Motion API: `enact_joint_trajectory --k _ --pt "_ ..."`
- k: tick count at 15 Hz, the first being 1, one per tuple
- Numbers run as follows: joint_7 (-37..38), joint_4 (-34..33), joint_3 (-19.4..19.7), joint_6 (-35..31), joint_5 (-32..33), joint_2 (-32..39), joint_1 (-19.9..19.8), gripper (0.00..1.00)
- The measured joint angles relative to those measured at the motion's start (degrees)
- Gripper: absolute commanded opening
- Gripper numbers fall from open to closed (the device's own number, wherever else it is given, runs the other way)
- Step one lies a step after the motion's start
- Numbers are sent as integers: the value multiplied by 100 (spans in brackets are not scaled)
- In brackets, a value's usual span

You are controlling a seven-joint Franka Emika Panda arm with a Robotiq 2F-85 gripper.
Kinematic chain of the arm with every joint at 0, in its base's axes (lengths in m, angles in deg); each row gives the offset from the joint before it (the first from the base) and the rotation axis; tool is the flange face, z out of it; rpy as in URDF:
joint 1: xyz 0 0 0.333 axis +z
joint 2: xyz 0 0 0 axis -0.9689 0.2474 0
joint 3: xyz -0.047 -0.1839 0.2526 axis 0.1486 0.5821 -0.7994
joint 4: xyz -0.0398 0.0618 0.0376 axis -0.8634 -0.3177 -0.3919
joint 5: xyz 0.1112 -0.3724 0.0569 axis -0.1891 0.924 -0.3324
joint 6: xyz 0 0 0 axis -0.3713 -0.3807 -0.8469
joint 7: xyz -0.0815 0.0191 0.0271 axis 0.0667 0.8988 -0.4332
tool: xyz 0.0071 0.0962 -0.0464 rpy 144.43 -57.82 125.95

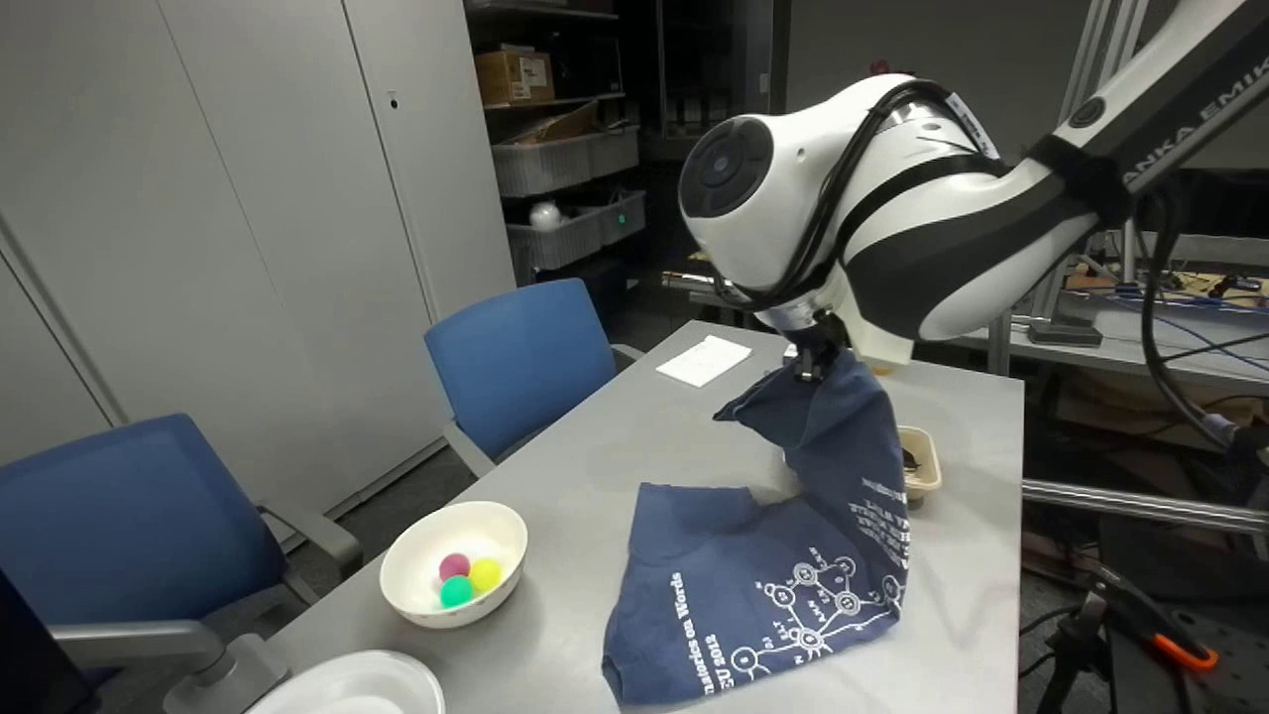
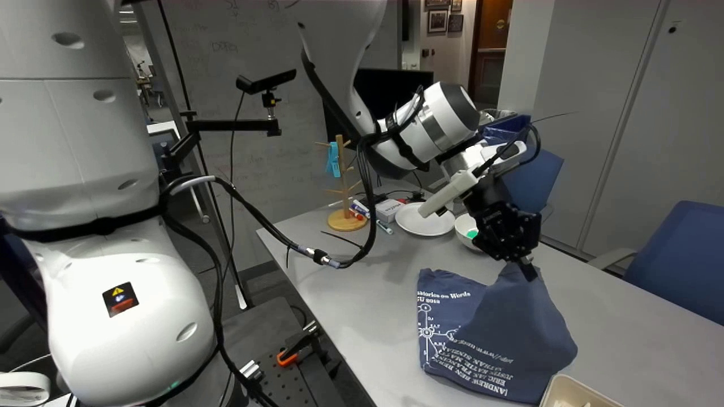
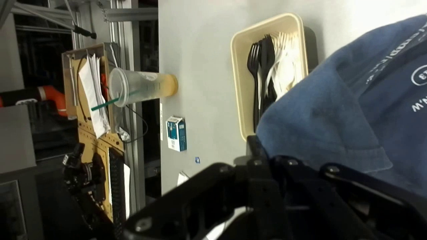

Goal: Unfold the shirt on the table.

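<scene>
Soft navy shirt [image 1: 758, 585], white-lettered, drapes onto the smooth grey tabletop [image 1: 585, 456]; the end effector [image 1: 809, 374] pinches its raised end; a round bowl [image 1: 426, 535] holds balls [image 1: 456, 592].

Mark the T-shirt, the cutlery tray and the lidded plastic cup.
Navy T-shirt [image 1: 768, 543]: in an exterior view, unprinted cloth near its middle.
Cutlery tray [image 3: 243, 80]: wrist view, bare inside wall, picture-left.
Lidded plastic cup [image 3: 146, 86]: wrist view, middle of its side wall.
</scene>
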Motion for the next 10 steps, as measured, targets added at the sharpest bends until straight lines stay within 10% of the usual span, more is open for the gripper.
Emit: enact_joint_trajectory --k 8,9,10 --pt "368 604 -239 0 0 -314 -814 1" --pt "420 623 -268 23 5 -329 -837 31" --pt "471 631 -299 83 15 -341 -850 32"
